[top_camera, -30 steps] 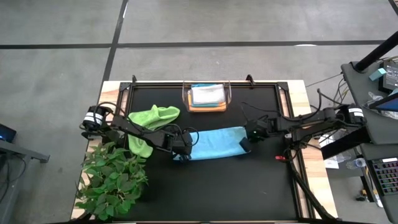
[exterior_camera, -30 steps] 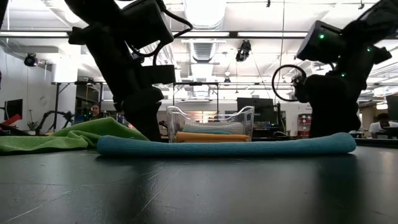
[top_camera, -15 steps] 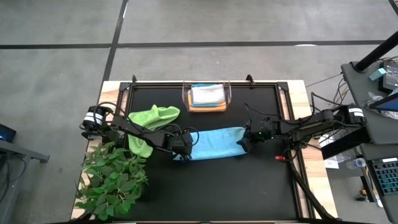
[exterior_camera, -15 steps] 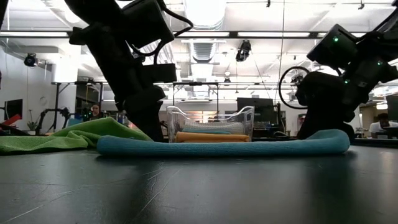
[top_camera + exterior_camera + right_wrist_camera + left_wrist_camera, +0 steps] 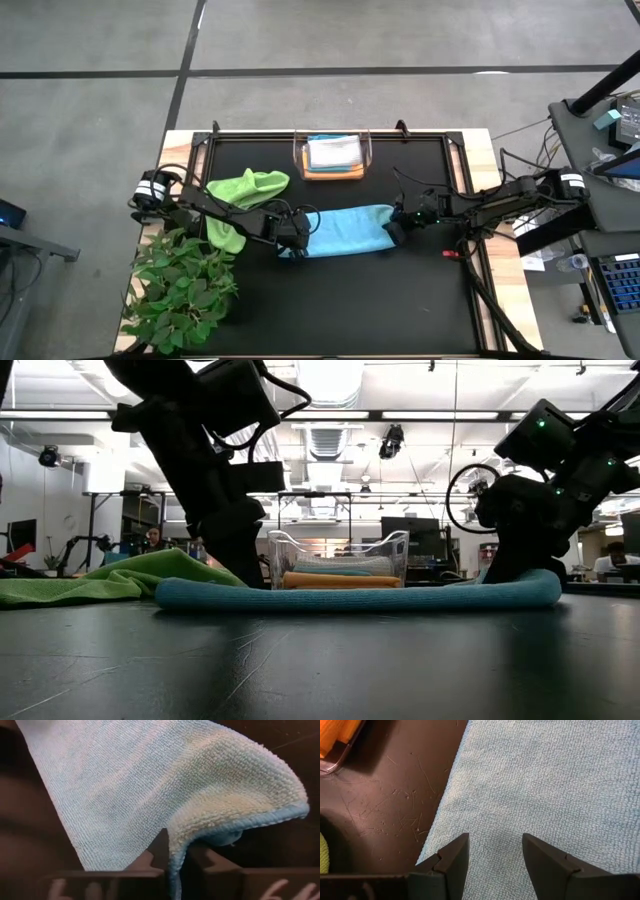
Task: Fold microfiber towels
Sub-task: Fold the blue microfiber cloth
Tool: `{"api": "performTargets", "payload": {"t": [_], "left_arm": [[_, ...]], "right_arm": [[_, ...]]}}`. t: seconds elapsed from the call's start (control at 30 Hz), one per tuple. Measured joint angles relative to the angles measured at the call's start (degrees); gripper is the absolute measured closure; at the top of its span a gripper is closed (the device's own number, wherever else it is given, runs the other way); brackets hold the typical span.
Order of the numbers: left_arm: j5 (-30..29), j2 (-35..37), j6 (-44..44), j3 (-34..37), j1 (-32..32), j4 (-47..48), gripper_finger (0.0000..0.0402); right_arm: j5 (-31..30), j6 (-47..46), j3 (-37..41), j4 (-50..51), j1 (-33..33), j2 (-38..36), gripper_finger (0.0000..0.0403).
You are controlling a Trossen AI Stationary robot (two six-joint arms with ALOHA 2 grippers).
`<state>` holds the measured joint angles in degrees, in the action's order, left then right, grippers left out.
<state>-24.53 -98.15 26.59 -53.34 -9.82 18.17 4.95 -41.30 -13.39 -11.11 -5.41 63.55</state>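
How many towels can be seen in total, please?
4 at least: a blue towel mid-table, a green towel to its left, a white towel and an orange towel in the bin; more may hide there.

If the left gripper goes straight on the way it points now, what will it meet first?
Probably the blue towel. The left gripper stands open just over the towel's edge, and the cloth fills the view ahead of its fingers. How far above the cloth it is I cannot tell.
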Motion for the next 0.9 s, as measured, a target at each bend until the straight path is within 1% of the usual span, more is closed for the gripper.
{"api": "performTargets", "payload": {"t": [0.57,0.9], "left_arm": [[-0.02,0.0,-0.52,0.0,0.0,-2.04,0.0233],[-0.54,0.0,-0.65,-0.07,0.0,-3.38,0.0233]], "right_arm": [[-0.48,1.53,-0.07,0.22,0.0,-0.01,0.0394],[-0.48,1.29,-0.62,2.95,0.0,-0.63,0.0394]]}}
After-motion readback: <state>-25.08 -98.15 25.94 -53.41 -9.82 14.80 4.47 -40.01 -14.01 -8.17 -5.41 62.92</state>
